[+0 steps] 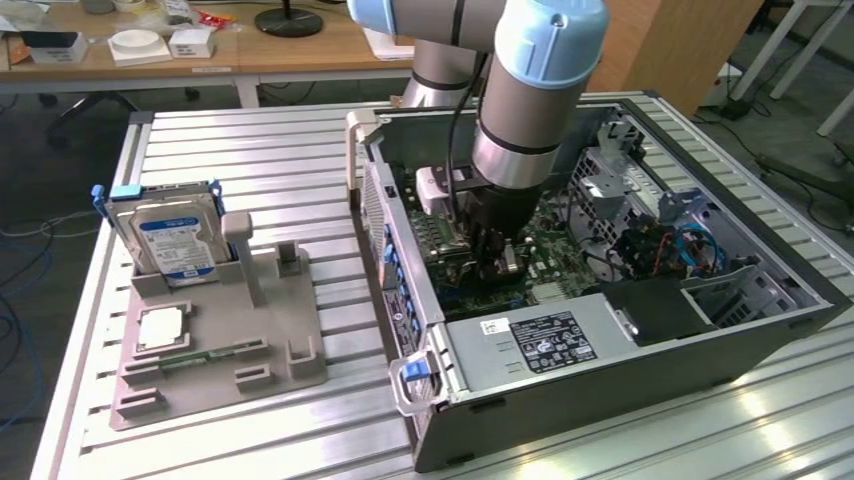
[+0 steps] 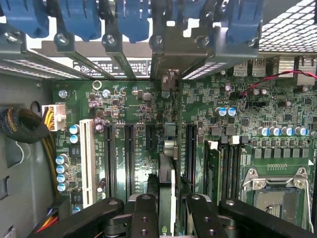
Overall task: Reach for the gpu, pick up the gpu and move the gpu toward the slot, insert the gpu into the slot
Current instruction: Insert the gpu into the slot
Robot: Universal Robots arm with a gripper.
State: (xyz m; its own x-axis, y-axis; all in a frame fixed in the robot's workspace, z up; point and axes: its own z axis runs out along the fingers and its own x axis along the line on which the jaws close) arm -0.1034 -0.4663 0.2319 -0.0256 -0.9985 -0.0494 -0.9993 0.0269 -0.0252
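Grey-and-light-blue robot arm [image 1: 527, 110] reaches down into open black computer case [image 1: 747, 330] lying on slatted aluminium worktop [image 1: 267, 160]. Black gripper [image 2: 168, 206] jaws pinch thin dark gpu card [image 2: 167, 173], seen edge-on in wrist view, held upright between fingers [image 2: 143, 218]. Card sits over green motherboard [image 2: 133, 104], in line with one of long black expansion slots [image 2: 130, 153]; whether seated, cannot tell. Outside case, at exterior view's left, grey plastic holder tray [image 1: 267, 340] carries silver hard drive with blue-white label [image 1: 174, 245].

hard drive [image 1: 171, 240], grey holder [image 1: 214, 345]; power supply [image 1: 541, 340]
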